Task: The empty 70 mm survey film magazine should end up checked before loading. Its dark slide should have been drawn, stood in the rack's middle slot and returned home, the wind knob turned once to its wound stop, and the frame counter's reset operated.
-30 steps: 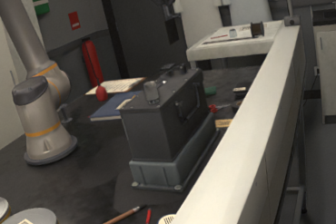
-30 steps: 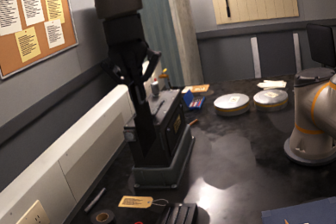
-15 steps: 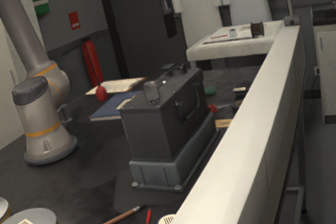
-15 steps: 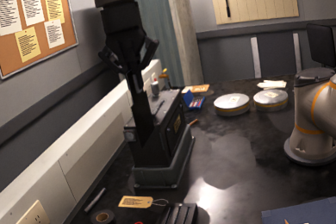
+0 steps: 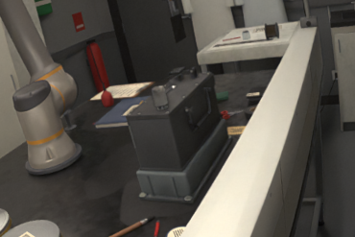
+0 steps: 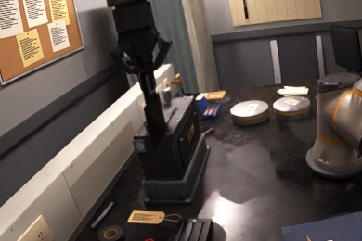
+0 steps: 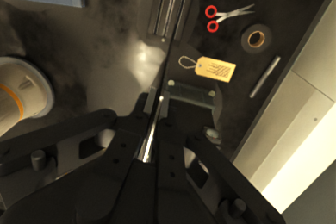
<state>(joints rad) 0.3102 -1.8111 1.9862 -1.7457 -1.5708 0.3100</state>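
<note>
On the dark bench beside the pale wall ledge stands the film magazine [image 5: 175, 128], a dark grey box on a grey base, with its wind knob [image 5: 159, 96] on top. The dark slide [image 6: 153, 109], a thin black plate, hangs upright in my closed gripper [image 6: 145, 73], lifted clear above the magazine. In the wrist camera the dark slide [image 7: 166, 63] appears edge-on, running down toward the slotted rack [image 7: 169, 11] that lies on the bench beyond the magazine's base [image 7: 189, 94]. The counter reset cannot be made out.
Two round film cans [image 6: 249, 111] sit across the bench near the arm's base [image 6: 336, 137]. Around the rack lie red-handled scissors [image 7: 224, 15], a paper tag [image 7: 214, 69], a tape roll [image 7: 256, 38] and a pen [image 7: 263, 76]. A blue notebook [image 5: 117, 114] lies behind the magazine.
</note>
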